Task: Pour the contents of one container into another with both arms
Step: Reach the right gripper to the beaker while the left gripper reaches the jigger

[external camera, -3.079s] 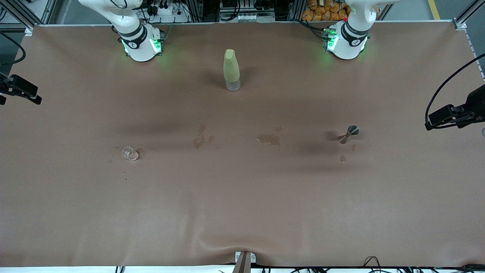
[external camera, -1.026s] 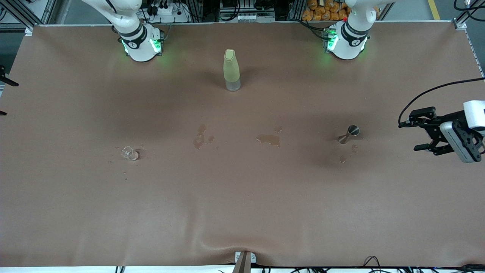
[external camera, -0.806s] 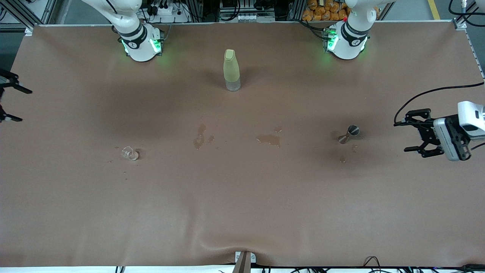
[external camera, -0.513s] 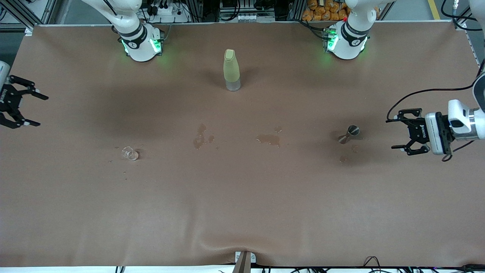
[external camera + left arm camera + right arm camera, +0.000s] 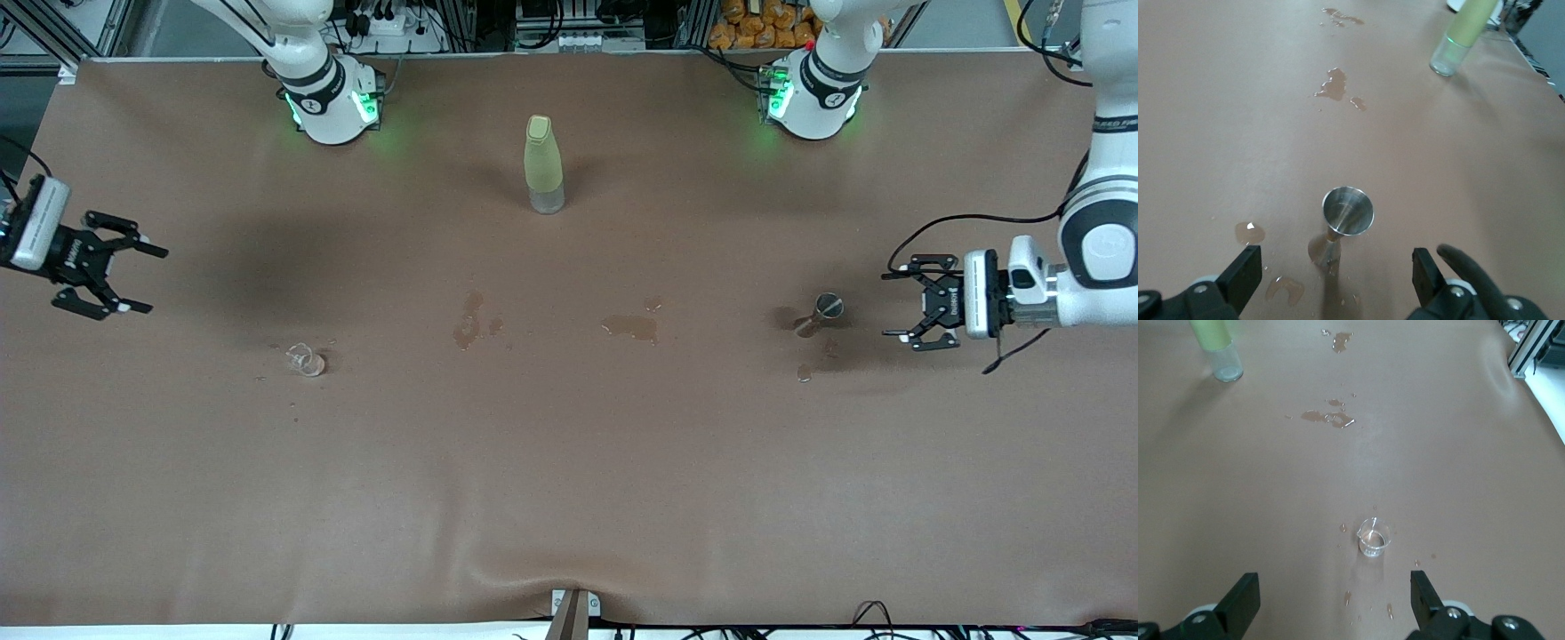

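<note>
A small steel jigger [image 5: 818,315] [image 5: 1343,223] stands upright on the brown table toward the left arm's end. My left gripper [image 5: 898,304] [image 5: 1336,275] is open just beside it, pointing at it, with nothing between its fingers. A tiny clear glass cup [image 5: 306,360] [image 5: 1373,537] stands upright toward the right arm's end. My right gripper [image 5: 138,280] [image 5: 1335,595] is open and empty, hanging above the table at that end, well short of the cup.
A tall yellow-green bottle [image 5: 543,165] stands midway between the two bases. Spilled puddles [image 5: 633,327] and another wet patch [image 5: 468,322] mark the table between the two containers, and drops lie beside the jigger. The brown cover [image 5: 569,498] bulges slightly at its near edge.
Both grippers have come in from the table's ends: the left one moved close to the jigger, the right one moved toward the cup. Both stayed open. The containers have not moved.
</note>
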You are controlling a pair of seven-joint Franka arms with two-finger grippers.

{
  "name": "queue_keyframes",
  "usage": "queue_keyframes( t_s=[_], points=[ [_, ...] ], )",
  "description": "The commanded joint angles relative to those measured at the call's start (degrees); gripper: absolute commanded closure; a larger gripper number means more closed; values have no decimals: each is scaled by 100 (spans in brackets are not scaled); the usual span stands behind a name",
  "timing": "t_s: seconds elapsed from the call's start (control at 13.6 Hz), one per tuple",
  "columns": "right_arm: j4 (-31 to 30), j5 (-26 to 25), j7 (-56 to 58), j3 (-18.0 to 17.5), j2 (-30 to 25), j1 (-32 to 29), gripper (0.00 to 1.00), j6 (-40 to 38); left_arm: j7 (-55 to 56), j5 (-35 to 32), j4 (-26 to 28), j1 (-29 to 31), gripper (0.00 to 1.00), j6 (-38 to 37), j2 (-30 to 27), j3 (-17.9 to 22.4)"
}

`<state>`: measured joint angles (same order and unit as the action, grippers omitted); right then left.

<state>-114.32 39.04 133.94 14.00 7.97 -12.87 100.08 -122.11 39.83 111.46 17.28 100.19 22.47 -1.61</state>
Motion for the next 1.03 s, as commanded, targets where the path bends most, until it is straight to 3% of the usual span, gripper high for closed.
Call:
queue_keyframes(
  t_s=[0.0,0.95],
  points=[
    [41,620,657,120,572,65,0,12,-707,376,60,188,0,53,414,-23],
    [23,2827,3347,156,2629,30,0,144,-2072,1800,43,92,0,88,1549,-50]
  ],
)
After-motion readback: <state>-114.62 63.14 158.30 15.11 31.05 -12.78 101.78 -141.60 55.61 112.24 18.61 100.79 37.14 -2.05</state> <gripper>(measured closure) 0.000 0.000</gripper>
